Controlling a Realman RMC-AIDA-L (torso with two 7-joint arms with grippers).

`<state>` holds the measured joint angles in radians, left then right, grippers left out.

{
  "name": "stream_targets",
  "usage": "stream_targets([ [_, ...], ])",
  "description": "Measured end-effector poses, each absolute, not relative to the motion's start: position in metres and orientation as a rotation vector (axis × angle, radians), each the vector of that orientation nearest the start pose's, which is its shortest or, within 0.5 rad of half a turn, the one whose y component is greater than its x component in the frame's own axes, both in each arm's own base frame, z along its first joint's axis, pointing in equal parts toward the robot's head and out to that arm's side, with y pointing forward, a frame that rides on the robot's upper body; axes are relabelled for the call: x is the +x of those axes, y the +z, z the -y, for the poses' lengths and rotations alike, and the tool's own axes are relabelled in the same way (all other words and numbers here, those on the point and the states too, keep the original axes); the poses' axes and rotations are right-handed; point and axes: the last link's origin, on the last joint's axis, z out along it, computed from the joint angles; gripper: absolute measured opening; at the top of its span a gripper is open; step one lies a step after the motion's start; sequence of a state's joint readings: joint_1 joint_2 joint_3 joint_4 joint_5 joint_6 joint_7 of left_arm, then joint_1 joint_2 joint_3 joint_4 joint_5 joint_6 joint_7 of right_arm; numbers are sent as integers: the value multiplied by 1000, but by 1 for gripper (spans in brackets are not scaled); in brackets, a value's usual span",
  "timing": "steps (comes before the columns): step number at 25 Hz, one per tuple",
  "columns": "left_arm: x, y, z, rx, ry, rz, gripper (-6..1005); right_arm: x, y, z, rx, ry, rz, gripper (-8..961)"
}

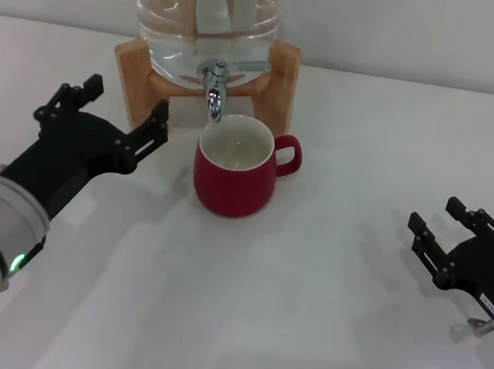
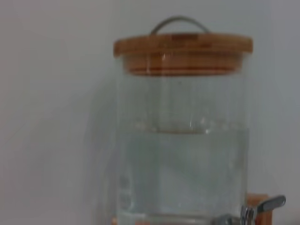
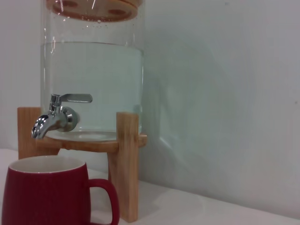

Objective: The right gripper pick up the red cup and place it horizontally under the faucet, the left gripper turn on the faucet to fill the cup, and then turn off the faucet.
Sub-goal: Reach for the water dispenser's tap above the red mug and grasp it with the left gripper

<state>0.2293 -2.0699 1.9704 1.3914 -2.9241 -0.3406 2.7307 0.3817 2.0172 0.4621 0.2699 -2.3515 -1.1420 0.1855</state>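
Observation:
The red cup (image 1: 235,171) stands upright on the white table right below the chrome faucet (image 1: 215,89), its loop handle pointing right. In the right wrist view the red cup (image 3: 47,192) sits under the faucet (image 3: 54,115), whose lever lies level. The faucet (image 2: 260,208) also shows at the edge of the left wrist view. My left gripper (image 1: 115,113) is open, to the left of the cup and in front of the stand's left leg, touching nothing. My right gripper (image 1: 446,231) is open and empty, well to the right of the cup.
The clear water jar (image 1: 201,15) rests in a wooden stand (image 1: 278,84) at the table's back, against a white wall. The jar (image 2: 183,154) carries a wooden lid (image 2: 183,49) with a metal handle.

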Motion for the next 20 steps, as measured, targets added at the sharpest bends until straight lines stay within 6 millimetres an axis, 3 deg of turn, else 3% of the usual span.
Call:
stream_targets([
  [13,-196,-27,-285,-1968,-484,628,875,316,-62,-294,-2030,670,-459,543],
  [20,-187,-28,-284,-1980,-472,617,875,319,-60,-294,-2026,669,-483,543],
])
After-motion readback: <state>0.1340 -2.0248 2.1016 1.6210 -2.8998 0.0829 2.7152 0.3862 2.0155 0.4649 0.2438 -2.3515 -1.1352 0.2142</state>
